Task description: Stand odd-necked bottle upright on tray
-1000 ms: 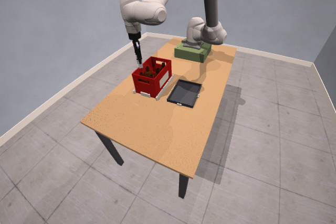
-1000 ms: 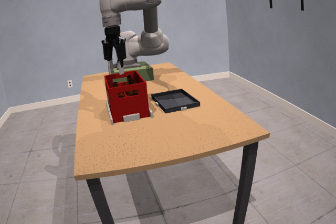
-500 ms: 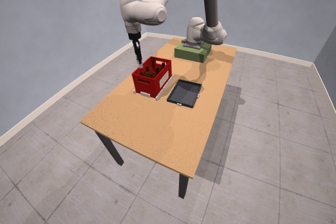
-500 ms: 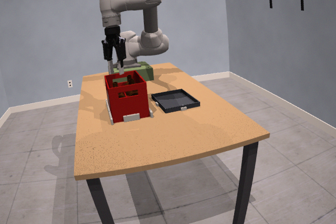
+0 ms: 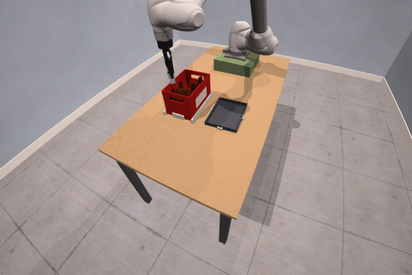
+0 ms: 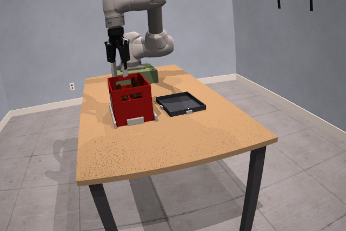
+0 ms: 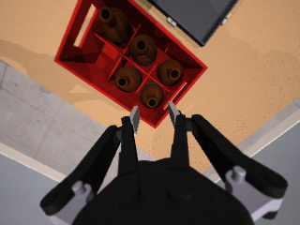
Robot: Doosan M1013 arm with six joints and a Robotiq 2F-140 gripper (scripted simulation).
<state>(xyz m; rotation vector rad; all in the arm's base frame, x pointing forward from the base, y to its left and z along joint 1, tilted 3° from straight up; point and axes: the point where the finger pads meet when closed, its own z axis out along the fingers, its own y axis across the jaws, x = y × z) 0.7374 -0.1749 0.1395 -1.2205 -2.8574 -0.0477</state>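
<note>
Only the wrist view shows five bottle mouths; the nearest bottle lies just above the part-open, empty gripper.

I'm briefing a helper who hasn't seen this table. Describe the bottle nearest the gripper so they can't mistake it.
On the table, find the red crate beside the dark tray. Five brown bottles stand in it. The one you want is in the cell against the crate wall right below the open gripper, and a green rim shows around its shoulder.
</note>
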